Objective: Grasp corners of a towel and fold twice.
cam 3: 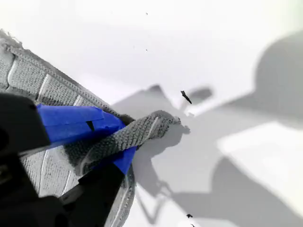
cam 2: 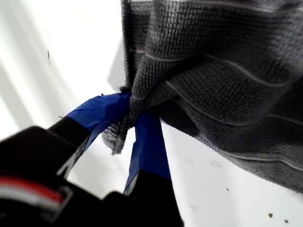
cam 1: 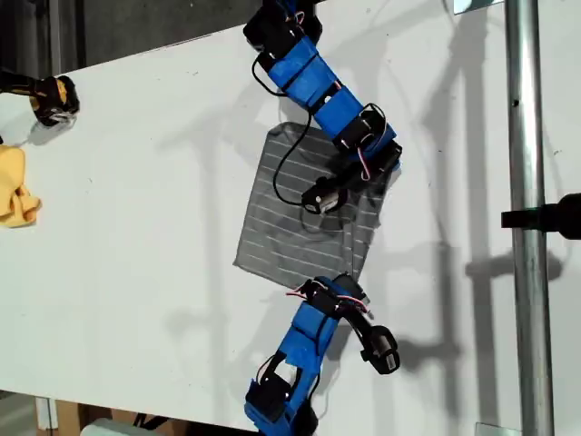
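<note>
Exterior view, towel [cam 1: 300,218]: lies mid-table [cam 1: 136,227], between the two blue arms, its edge toward the exterior view's right bunched.
Exterior view, arms: one reaches in from the top, one from the bottom, each onto a corner at that bunched edge, likely so it can be carried across for the first fold.
Exterior view, hidden: arm bodies cover both pinch points; a yellow cloth [cam 1: 18,189] is cut off at the exterior view's left.
First wrist view, my first gripper [cam 2: 128,124]: clamped on a towel corner [cam 2: 115,136], cloth puckered and raised off the table.
Second wrist view, my second gripper [cam 3: 122,135]: pinching another corner [cam 3: 158,124], tip poking past the blue fingers.
Unclear: which exterior arm is which.
</note>
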You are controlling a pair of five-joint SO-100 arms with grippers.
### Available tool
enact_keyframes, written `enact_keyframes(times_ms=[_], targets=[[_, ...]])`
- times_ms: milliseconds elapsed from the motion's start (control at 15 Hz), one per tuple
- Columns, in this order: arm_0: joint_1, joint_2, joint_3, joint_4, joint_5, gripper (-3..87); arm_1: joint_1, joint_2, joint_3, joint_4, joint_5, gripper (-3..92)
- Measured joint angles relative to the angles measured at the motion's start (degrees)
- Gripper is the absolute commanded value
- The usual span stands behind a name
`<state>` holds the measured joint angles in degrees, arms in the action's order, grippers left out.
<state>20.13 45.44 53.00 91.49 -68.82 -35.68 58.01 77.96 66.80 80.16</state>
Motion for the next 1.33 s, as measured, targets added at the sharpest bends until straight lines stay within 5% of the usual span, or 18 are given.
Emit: enact_keyframes(times_ms=[800,1333], targets=[[4.7,17.8,-0.2,1.2,7.3,-2.3,-1.7,11.4,-10.8,5.2,-10.7,-0.2],[-10.1,18.7,1.3,3.0,10.5,-2.3,12.2,26.1,6.1,15.5,-8.4,-0.2]])
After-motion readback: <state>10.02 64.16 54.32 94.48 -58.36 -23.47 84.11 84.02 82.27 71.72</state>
